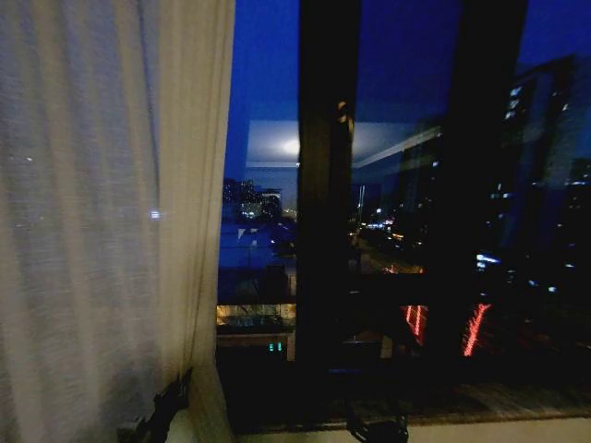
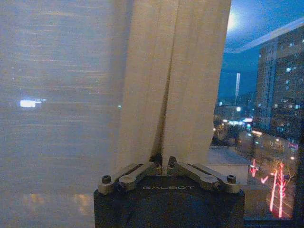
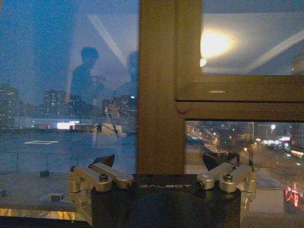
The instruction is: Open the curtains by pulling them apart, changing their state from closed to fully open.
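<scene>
Sheer, loosely woven cloth curtains [image 1: 111,212]

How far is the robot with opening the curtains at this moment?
Mostly done on this side: the window ahead is bare, showing the night city. In hand: the left end effector is shut on the edge of the left curtain, which hangs gathered at the left. The right end effector is open and empty, facing the window frame. Left: possibly a last pull; the other curtain's position cannot be judged.

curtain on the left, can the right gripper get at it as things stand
Probably not readily: the right gripper is open facing the window frame, away from the curtain, whose edge the left gripper already pinches.
</scene>
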You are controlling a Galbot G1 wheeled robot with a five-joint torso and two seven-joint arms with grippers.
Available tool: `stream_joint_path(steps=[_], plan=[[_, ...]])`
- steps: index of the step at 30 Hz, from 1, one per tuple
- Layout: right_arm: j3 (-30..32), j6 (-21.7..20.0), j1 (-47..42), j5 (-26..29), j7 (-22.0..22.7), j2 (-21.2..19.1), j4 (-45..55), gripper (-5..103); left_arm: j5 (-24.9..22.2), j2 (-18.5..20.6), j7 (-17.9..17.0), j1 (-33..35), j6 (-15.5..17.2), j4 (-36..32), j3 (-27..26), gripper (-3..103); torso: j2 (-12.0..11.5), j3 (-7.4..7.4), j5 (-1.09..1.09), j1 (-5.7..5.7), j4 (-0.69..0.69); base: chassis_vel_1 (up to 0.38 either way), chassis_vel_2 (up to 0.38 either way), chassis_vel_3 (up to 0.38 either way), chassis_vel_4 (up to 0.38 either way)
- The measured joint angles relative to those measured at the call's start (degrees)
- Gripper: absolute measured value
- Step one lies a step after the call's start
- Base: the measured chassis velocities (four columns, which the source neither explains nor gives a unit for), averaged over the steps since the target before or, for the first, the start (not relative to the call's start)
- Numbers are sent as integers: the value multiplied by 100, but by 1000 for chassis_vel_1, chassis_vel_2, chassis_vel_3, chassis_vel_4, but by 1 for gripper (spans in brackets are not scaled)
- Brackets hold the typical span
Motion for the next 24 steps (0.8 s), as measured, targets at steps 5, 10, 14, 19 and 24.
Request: stream_joint_path(steps=[5, 10, 14, 19, 24], plan=[[-20, 99, -10, 2, -8, 0, -23, 100, 54, -56, -2, 101, -25, -25, -54, 0, 0, 0, 1, 0, 0, 246, 258, -258, -254], [-22, 132, -26, 3, -58, 1, -29, 100, 83, -100, -2, 127, -44, -24, -69, 0, 0, 0, -1, 0, 0, 167, 182, -174, -151], [-41, 132, -31, -6, -70, 1, -30, 100, 107, -135, -2, 140, -48, -13, -70, 0, 0, 0, -1, 0, 0, 73, 42, -53, -43], [-73, 132, -21, -23, -70, -1, -69, 100, 127, -164, 0, 168, -49, -1, -71, 0, -1, 0, 5, -1, -4, 0, 0, 0, 0], [-173, 132, -4, -67, -69, 0, -93, 100, 130, -149, 2, 187, -58, -4, -108, 0, 0, 0, -2, -1, -1, 42, 32, -27, -32]])
